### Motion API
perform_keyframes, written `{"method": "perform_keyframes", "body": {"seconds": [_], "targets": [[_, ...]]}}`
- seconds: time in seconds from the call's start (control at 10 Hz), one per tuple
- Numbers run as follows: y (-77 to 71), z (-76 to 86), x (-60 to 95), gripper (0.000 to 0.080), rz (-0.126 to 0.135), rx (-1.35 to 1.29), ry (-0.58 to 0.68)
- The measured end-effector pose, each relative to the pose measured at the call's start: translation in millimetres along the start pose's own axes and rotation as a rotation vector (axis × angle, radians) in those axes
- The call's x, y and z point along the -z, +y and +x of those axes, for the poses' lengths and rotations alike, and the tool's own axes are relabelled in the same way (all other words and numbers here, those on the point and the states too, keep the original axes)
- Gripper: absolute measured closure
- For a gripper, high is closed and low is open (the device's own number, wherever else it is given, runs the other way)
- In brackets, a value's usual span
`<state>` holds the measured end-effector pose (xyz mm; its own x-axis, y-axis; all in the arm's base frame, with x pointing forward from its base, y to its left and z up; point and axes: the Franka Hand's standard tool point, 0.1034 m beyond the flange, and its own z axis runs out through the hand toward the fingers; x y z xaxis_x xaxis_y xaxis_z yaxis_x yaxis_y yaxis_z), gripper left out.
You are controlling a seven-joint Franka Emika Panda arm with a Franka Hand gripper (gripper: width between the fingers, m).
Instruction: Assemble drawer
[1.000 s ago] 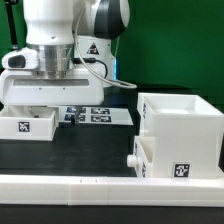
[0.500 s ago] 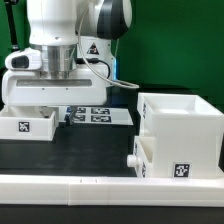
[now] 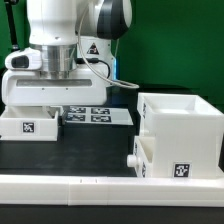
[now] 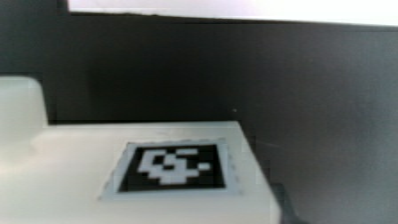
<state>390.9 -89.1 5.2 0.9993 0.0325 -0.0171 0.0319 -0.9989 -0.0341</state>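
**Fig. Drawer assembly about half done: one tray in the casing, one outside it.**

The casing stood upright, and its upper space looked empty. The first tray sat in the casing's lower bay, its knob projecting from the casing toward the exterior view's left, apparently almost home. The second tray lay well apart from the casing on that same side, directly beneath the gripper. The gripper's fingers were clamped on it, and the tray's interior was hidden. Judged remaining: inserting this tray into the casing.
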Motion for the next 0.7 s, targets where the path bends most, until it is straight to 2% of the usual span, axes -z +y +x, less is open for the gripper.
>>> {"method": "perform_keyframes", "body": {"seconds": [0.3, 0.4, 0.5, 0.7], "targets": [[0.0, 0.1, 0.1, 0.0757, 0.0, 0.0, 0.0], [-4.1, 1.5, 2.4, 0.0757, 0.003, 0.015, -0.006], [-17.7, 6.9, 14.1, 0.0757, 0.012, 0.068, -0.026], [-31.5, 17.7, 33.3, 0.0757, 0.03, 0.213, -0.063]]}}
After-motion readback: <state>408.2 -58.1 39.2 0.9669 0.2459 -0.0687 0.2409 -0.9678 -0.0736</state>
